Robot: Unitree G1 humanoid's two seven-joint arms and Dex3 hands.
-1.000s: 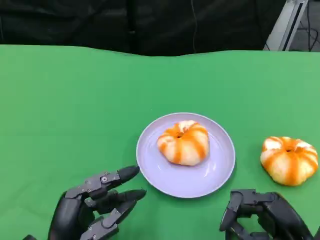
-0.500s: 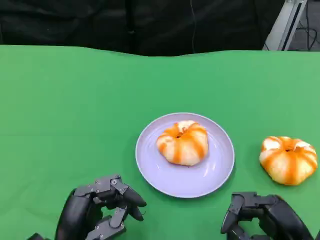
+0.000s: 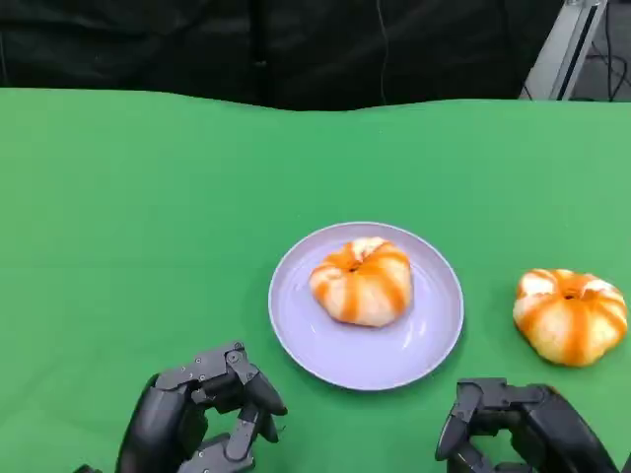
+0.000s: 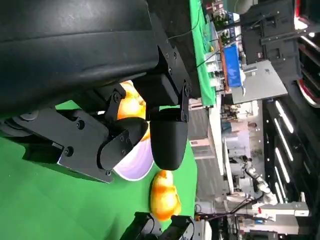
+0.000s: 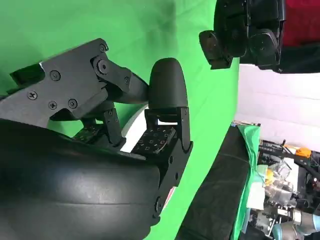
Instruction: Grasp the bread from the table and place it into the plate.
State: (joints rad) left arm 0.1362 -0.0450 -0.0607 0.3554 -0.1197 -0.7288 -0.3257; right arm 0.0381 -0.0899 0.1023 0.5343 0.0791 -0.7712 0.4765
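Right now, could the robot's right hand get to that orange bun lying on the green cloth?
Probably yes. The bread on the table lies just beyond the right hand, with bare green cloth between them. The hand's fingers are curled in, holding nothing.

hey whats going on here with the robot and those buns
One orange-striped bread already sits on the lavender plate; a second bread lies on the green table to the plate's right. Neither is being handled. The left hand and the right hand sit at the near edge, fingers curled, holding nothing.
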